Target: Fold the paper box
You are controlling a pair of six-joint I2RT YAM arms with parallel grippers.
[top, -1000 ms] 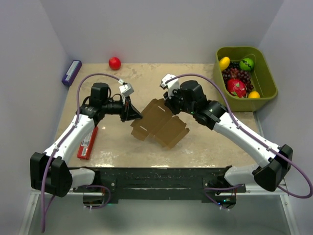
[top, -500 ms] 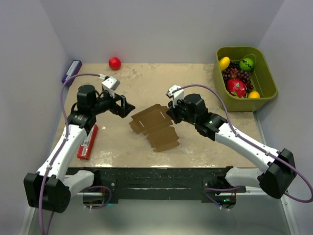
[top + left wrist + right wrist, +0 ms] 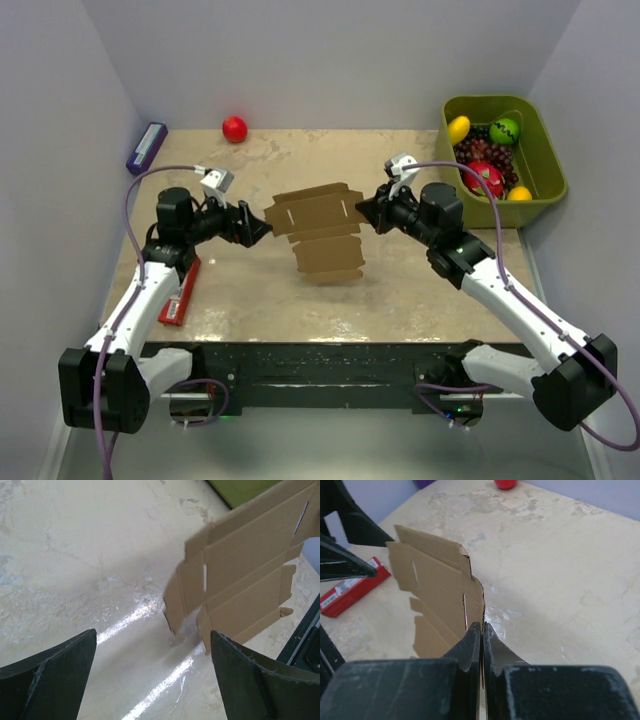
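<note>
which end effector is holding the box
The right end effector, shut on the box's edge; the left end effector is wide open, gripping nothing.

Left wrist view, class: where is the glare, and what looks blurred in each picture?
Left wrist view: two glare streaks cross the table below the paper box, whose near edge looks soft. Right wrist view: the right hand is blurred up close, the box sharper. Top external view: faint shadow under the box.

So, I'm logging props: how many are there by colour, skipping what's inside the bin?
Red: 2, ball and packet
Brown: 1, paper box
Purple: 1, box
Green: 1, bin
Total: 5
</note>
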